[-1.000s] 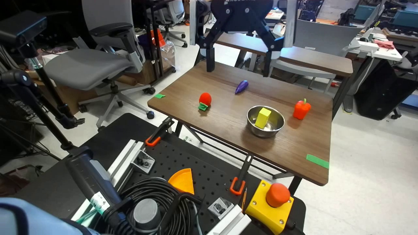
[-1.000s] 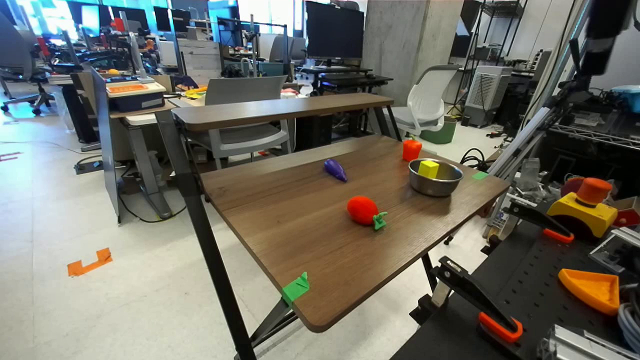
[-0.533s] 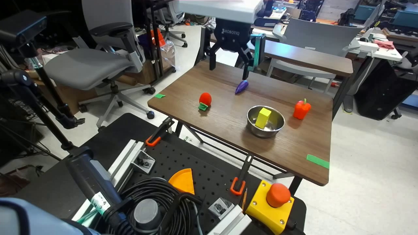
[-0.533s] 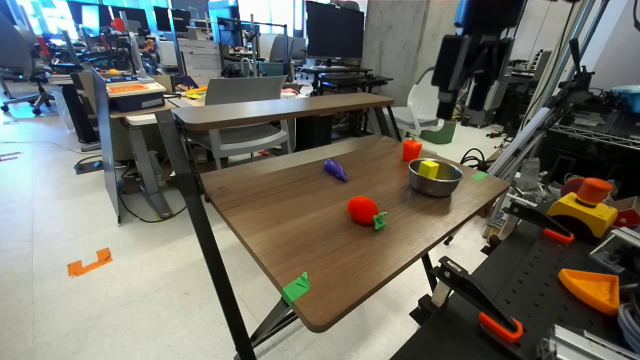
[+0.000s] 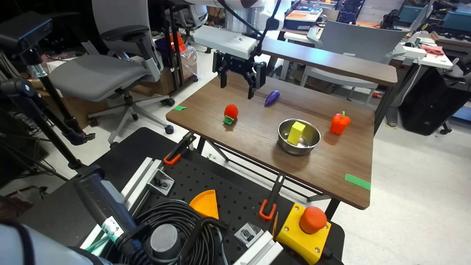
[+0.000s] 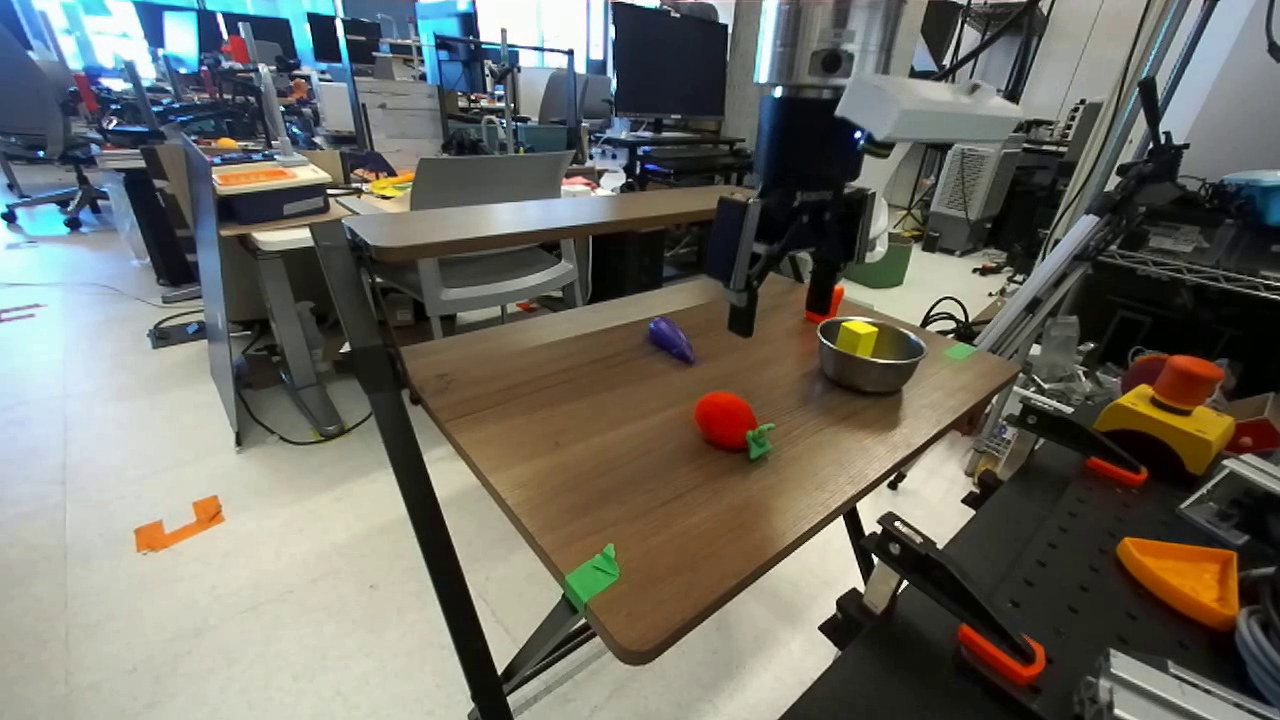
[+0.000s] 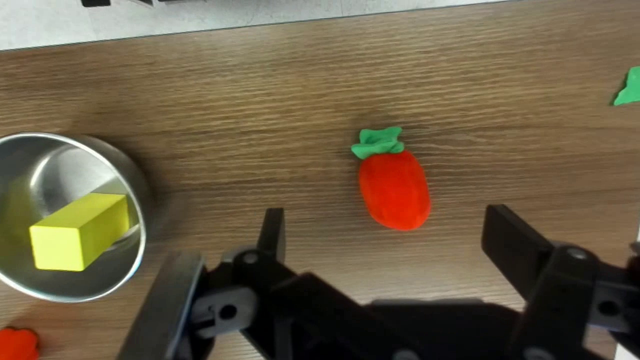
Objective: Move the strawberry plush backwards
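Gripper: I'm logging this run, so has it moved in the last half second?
Yes: in an exterior view, the gripper moved down and leftward in the picture relative to the metal bowl.

the bowl (image 7: 65,172) is shiny, smooth metal. the strawberry (image 7: 394,189) looks soft and dull. the table (image 7: 250,100) looks like wood.

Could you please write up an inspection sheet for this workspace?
Surface: brown table, green tape near two corners.
Job's things: strawberry plush lying on the table, ungripped.
Clutter: metal bowl with yellow block inside; purple eggplant-shaped toy; red-orange pepper-shaped toy.
Gripper: open, above the table, holding nothing.
Cables: black coil on the pegboard.
Surroundings: grey office chair near the table; red button on a yellow box.
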### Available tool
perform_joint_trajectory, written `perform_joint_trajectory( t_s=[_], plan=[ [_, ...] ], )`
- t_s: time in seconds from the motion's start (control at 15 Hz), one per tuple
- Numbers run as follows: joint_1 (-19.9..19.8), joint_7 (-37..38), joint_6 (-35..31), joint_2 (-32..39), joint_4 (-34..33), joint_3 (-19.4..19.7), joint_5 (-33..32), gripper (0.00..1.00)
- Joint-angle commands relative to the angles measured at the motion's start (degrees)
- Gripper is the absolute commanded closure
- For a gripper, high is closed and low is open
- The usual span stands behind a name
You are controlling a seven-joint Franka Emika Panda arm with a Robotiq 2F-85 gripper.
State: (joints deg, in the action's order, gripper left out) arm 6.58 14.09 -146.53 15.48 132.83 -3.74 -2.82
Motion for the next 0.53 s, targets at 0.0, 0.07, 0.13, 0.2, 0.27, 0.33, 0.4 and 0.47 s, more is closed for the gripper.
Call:
perform_joint_trajectory(
  t_s=[0.0,0.07,0.13,0.2,0.27,0.33,0.4,0.47],
  plan=[
    [2.80,3.67,-1.07,7.40,-5.89,0.79,-1.02,0.00],
    [3.53,4.45,-1.04,8.96,-7.14,1.19,-1.33,0.00],
    [4.17,5.12,-0.73,10.45,-8.43,1.53,-1.45,0.00],
    [4.78,5.73,-0.53,12.04,-9.73,1.99,-1.56,0.00],
    [5.32,6.25,-0.23,13.34,-10.86,2.39,-1.56,0.00],
    [5.84,6.72,0.08,14.78,-11.97,2.75,-1.51,0.00],
    [6.41,7.16,0.34,15.98,-12.95,3.24,-1.64,0.00],
    [6.98,7.62,0.56,17.17,-13.83,3.75,-1.74,0.00]
  ],
)
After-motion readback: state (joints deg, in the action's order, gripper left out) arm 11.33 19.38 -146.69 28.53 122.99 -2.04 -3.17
